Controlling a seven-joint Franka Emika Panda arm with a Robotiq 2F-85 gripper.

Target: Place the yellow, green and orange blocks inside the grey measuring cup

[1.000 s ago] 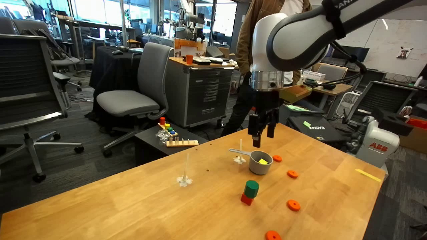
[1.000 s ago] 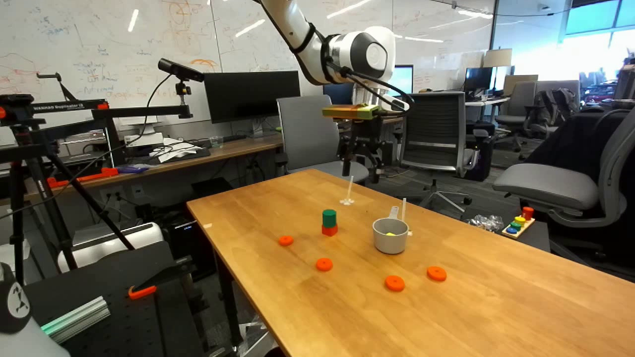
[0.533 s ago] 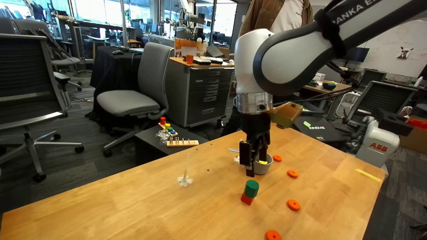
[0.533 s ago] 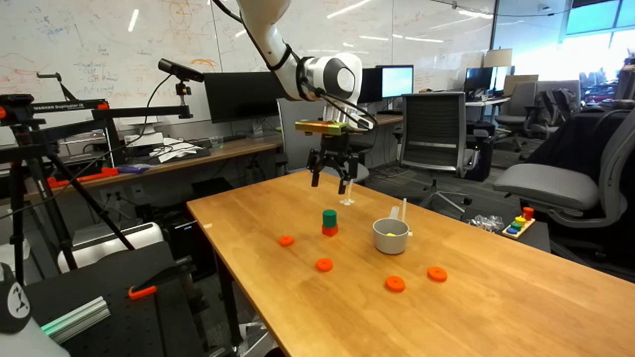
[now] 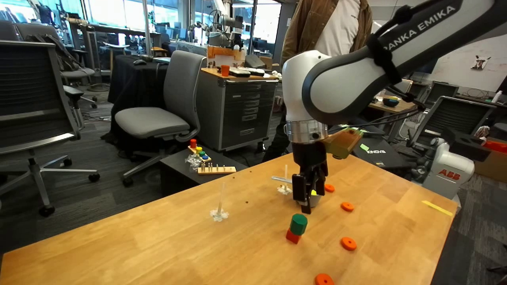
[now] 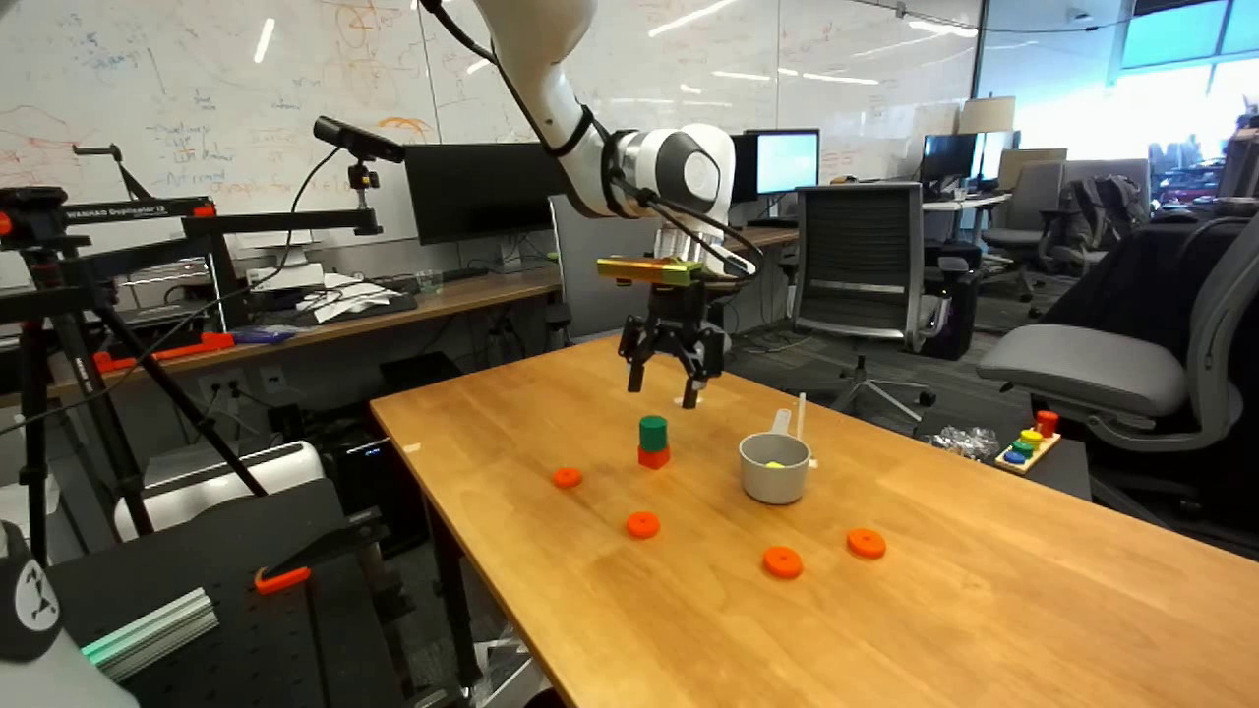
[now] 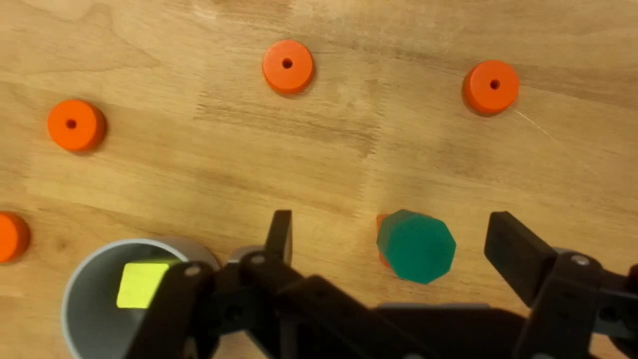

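Note:
The green block point(image 5: 298, 224), a many-sided short column, stands on the orange-red block point(image 5: 293, 236). Both also show in an exterior view, green point(image 6: 652, 434) above orange-red point(image 6: 654, 458). The grey measuring cup point(image 6: 773, 484) stands beside them, with the yellow block point(image 7: 142, 285) inside. My gripper point(image 6: 663, 391) is open and empty, pointing down above the stack. In the wrist view the green block point(image 7: 416, 248) appears between the spread fingers, touching neither; it hides most of the orange-red block point(image 7: 381, 222). In an exterior view the gripper point(image 5: 313, 202) partly covers the cup point(image 5: 315, 202).
Several flat orange discs point(image 7: 288, 67) with centre holes lie near the stack and cup. Two thin upright posts stand on the table, one point(image 5: 286, 178) close to the cup's handle and one point(image 5: 221, 198) farther off. A person point(image 5: 328, 31) stands behind the arm.
My gripper has come down and moved a short way to above the green and orange-red stack. It stays open. The blocks and cup have not moved.

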